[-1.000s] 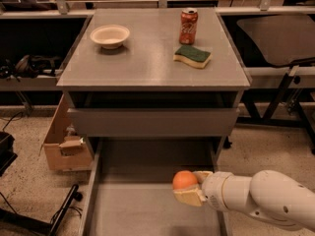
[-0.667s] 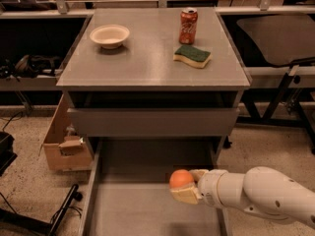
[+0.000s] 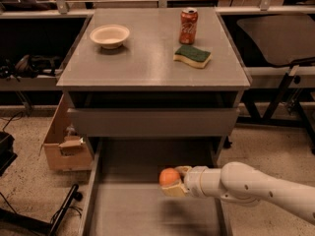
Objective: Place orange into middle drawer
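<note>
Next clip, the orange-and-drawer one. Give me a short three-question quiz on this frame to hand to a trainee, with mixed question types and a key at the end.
1. True or false: the gripper is shut on the orange, holding it over the open middle drawer.
2. Which thing sits closest to the red soda can on the cabinet top? A) white bowl B) green sponge C) orange
3. Fill in: the arm reaches in from the picture's ___ edge.
Key: 1 true; 2 B; 3 right.
</note>
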### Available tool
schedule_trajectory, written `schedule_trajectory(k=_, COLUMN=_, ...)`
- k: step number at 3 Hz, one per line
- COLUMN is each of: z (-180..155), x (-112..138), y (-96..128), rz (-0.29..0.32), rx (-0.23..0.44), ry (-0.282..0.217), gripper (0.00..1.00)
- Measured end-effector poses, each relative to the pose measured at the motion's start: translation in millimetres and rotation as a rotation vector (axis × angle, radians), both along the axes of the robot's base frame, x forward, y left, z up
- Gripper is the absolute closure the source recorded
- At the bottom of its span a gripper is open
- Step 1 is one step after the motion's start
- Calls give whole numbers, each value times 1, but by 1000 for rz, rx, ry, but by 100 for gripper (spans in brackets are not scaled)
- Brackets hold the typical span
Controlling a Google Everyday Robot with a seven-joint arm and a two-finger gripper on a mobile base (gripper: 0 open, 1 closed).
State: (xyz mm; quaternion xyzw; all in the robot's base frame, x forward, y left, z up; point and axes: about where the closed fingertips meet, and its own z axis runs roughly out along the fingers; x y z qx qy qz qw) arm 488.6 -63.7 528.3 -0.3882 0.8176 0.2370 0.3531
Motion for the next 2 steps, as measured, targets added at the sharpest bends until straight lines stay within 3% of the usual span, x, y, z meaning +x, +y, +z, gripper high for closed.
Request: schedule_trajectory(k=2, z=-105, x=21, y=19, rz=87, rx=53, ry=35, gripper=100)
